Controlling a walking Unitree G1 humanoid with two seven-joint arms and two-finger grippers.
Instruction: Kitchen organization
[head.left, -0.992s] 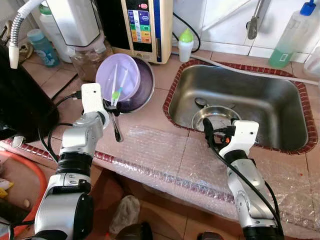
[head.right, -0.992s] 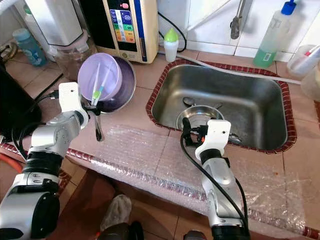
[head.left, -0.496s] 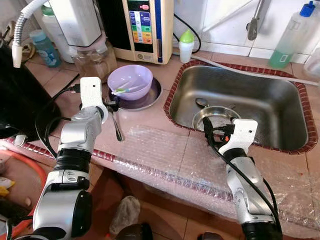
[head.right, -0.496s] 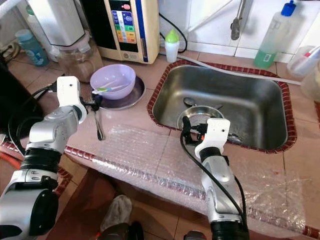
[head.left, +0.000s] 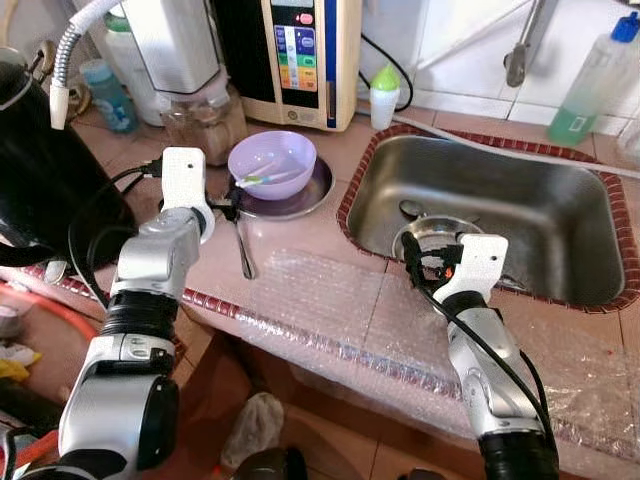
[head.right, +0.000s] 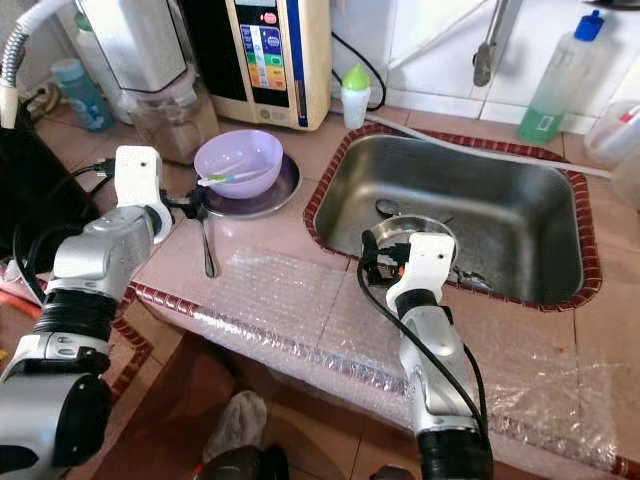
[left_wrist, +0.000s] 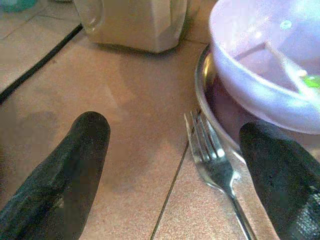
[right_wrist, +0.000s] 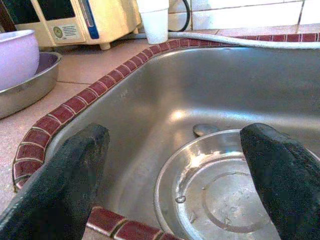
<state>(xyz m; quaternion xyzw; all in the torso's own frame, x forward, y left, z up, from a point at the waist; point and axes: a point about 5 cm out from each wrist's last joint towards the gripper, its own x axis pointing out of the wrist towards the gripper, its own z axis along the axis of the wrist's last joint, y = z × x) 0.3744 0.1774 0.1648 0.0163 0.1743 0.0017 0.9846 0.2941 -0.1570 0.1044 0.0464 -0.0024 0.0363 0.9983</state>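
A purple bowl (head.left: 272, 160) with a green-tipped utensil inside rests flat on a shallow metal plate (head.left: 312, 194) left of the sink (head.left: 540, 190). A fork (head.left: 243, 246) lies on the counter by the plate's near rim. My left gripper (head.left: 226, 208) is open at that rim, its fingers (left_wrist: 65, 170) astride the fork (left_wrist: 216, 170) and the edge of the plate (left_wrist: 206, 95), holding nothing. My right gripper (head.left: 416, 262) is open at the sink's front edge, above a steel dish (right_wrist: 220, 187) on the sink floor.
Bubble wrap (head.left: 330, 310) covers the counter's front. A water machine (head.left: 300, 50), a glass jar (head.left: 205, 115), a small green-capped bottle (head.left: 384, 95) and a green soap bottle (head.left: 590, 75) line the back wall. A black kettle (head.left: 40, 170) stands at far left.
One second ago my left gripper held the plate and purple bowl tilted up by the rim. They have since been laid flat and let go. The camera has shifted slightly.
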